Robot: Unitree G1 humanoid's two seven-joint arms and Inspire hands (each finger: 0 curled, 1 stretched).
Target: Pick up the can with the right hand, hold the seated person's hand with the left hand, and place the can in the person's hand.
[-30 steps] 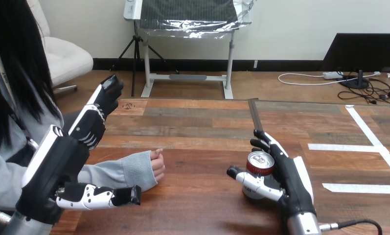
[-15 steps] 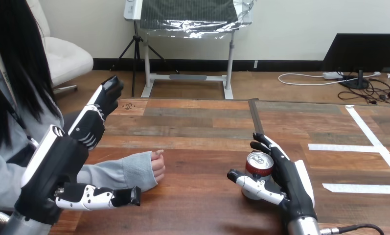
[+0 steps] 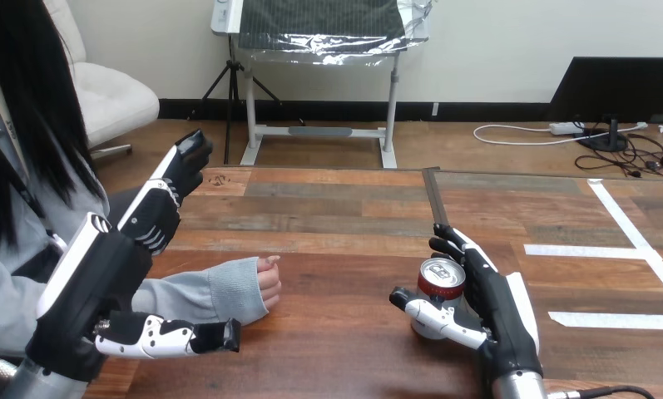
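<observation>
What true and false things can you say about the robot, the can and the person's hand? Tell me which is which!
1. The can stands upright on the table. True.
2. The can is in the person's hand. False: it is on the table, right at the robot's right hand, apart from the person's hand.
3. The robot's left hand is holding the person's hand. False: it is raised beside the person's sleeve with straight fingers and holds nothing.
4. The person's hand rests on the table. True.
</observation>
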